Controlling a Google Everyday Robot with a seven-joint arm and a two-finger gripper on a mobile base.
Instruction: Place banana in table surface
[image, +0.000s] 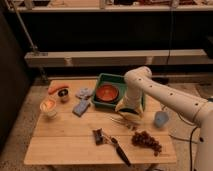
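The light wooden table surface (70, 140) fills the lower half of the camera view. My white arm reaches in from the right and bends down. My gripper (128, 110) hangs low over the table, just at the front right corner of the green tray (101, 79). A pale yellowish shape (131, 115) at the gripper's tip looks like the banana, close to or on the wood. The arm hides most of it.
An orange bowl (107, 93) sits in the tray. A blue cup (161, 118) and grapes (146, 140) lie to the right, and a fork (119, 120) and a dark utensil (117, 148) in front. A blue sponge (81, 107), a cloth (84, 92), a carrot (57, 88) and two cups (48, 106) are at the left.
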